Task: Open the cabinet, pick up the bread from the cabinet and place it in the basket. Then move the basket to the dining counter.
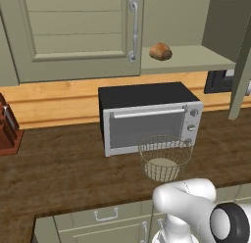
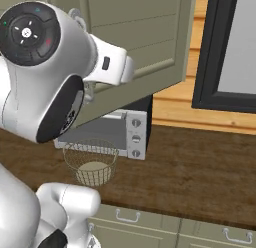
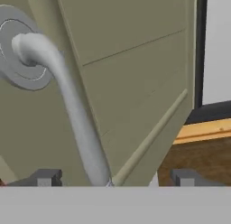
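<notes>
The cabinet's [image 1: 78, 36] right door [image 2: 140, 37] stands swung open. The bread [image 1: 160, 51], a small golden-brown bun, lies on the bared shelf. In the hand view my gripper [image 3: 116, 178] is open, its fingertips [image 3: 45, 178] spread wide on either side of the door's silver bar handle [image 3: 76, 114], which runs down between them. The wire basket [image 1: 164, 156] stands on the worktop in front of the toaster oven, and the right base view shows the basket [image 2: 91, 162] below my arm. The dining counter is out of view.
A silver toaster oven sits behind the basket on the dark wood worktop [image 1: 63, 168]. A knife block [image 1: 7, 129] stands at the far left. The open door's edge [image 1: 240, 80] hangs over the worktop's right. A dark-framed window [image 2: 220, 52] is beyond.
</notes>
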